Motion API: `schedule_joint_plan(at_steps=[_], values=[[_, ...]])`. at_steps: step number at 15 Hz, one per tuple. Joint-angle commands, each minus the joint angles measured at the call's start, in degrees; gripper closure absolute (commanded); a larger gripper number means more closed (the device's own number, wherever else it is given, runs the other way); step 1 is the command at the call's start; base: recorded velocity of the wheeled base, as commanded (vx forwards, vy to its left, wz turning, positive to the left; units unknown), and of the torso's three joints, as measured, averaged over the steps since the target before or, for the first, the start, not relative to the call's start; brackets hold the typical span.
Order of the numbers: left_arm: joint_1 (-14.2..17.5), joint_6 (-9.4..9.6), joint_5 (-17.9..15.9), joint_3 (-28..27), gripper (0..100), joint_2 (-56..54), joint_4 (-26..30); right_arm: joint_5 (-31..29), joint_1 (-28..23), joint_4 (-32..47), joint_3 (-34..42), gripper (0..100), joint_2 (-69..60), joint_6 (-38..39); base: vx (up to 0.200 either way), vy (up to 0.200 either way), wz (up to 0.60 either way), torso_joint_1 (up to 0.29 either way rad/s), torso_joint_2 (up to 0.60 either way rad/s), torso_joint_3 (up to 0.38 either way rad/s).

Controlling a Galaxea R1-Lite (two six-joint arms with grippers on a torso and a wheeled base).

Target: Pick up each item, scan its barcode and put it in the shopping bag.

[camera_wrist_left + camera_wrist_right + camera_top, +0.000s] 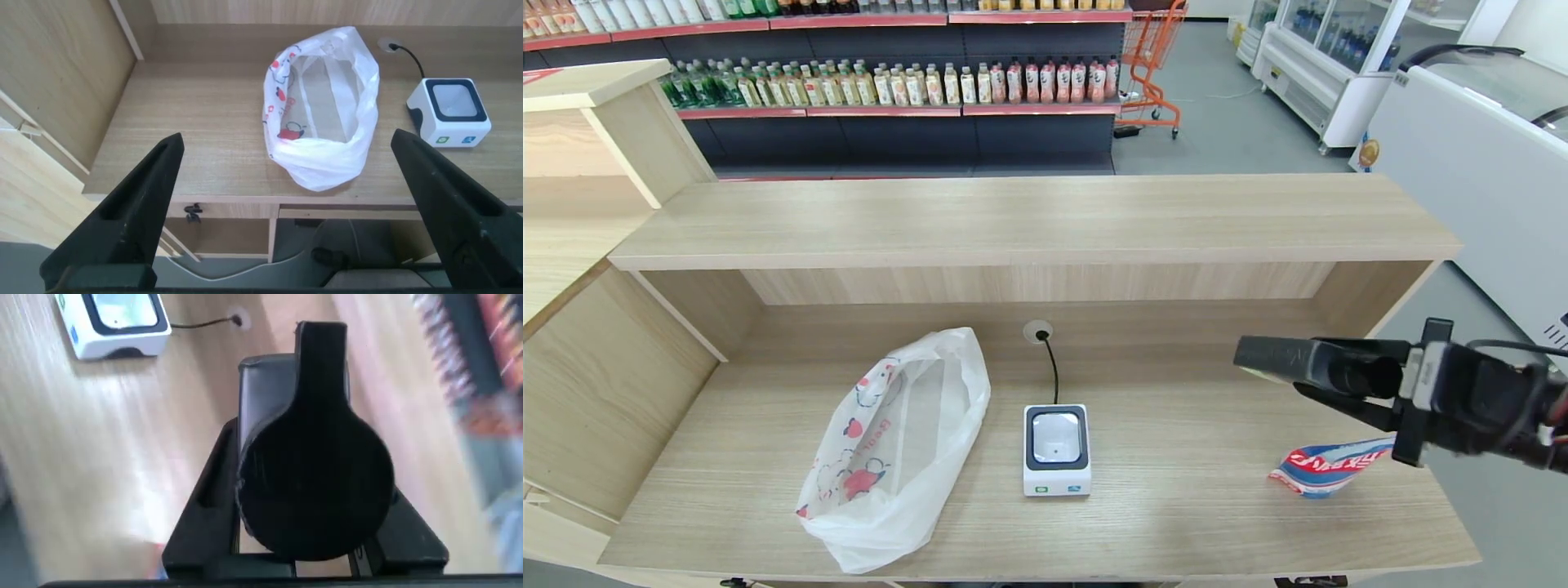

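One snack packet (1327, 467) lies near the counter's (1176, 506) right edge, under the right arm, seemingly lengthwise across it. The right gripper (1245, 361) hangs above, pointing past it toward the scanner (1056, 449). It is closed on something. The left gripper (286, 143) gapes empty, back from the shopping bag (890, 457).

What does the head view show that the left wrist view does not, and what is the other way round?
Head view adds: a snack packet near the right end of the counter, the right gripper near it, and shelves of bottles behind. Left wrist view adds: the left gripper, open, and the counter's front edge. Both share: the shopping bag lying on the counter and the scanner beside it, with its cable.
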Motion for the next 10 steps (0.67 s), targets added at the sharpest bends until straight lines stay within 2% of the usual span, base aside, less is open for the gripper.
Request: schedule_joint_plan(at_steps=[1, 3, 4, 5, 6, 9, 10], values=[[0.01, -0.01, 0.0, 0.0, 0, 0.06, -0.01, 18.71, -4.97, 1.4, 1.79, 100, 0.14, -31.52, 0.0, 0.0, 0.0, 0.0, 0.0, 0.0], [0.01, -0.01, 0.0, 0.0, 0, 0.06, -0.01, 26.53, -3.39, 6.32, 1.79, 100, 4.01, -61.93, 0.0, 0.0, 0.0, 0.0, 0.0, 0.0], [0.01, -0.01, 0.0, 0.0, 0, 0.06, -0.01, 26.7, -2.16, 8.87, 2.05, 100, 4.71, -67.29, 0.0, 0.0, 0.0, 0.0, 0.0, 0.0], [0.01, -0.01, 0.0, 0.0, 0, 0.06, -0.01, 26.62, -0.58, 16.52, 2.23, 100, 6.38, -78.98, 0.0, 0.0, 0.0, 0.0, 0.0, 0.0], [0.01, -0.01, 0.0, 0.0, 0, 0.06, -0.01, 26.79, -0.22, 17.22, 2.14, 100, 6.64, -83.99, 0.0, 0.0, 0.0, 0.0, 0.0, 0.0], [0.1, -0.01, 0.0, 0.0, 0, 0.06, -0.01, 28.64, 1.45, 17.39, 0.38, 100, 7.43, -90.85, 0.0, 0.0, 0.0, 0.0, 0.0, 0.0], [0.01, -0.01, 0.0, 0.0, 0, 0.06, -0.01, 28.81, 3.64, 16.87, -1.03, 100, 7.61, -92.43, 0.0, 0.0, 0.0, 0.0, 0.0, 0.0]])
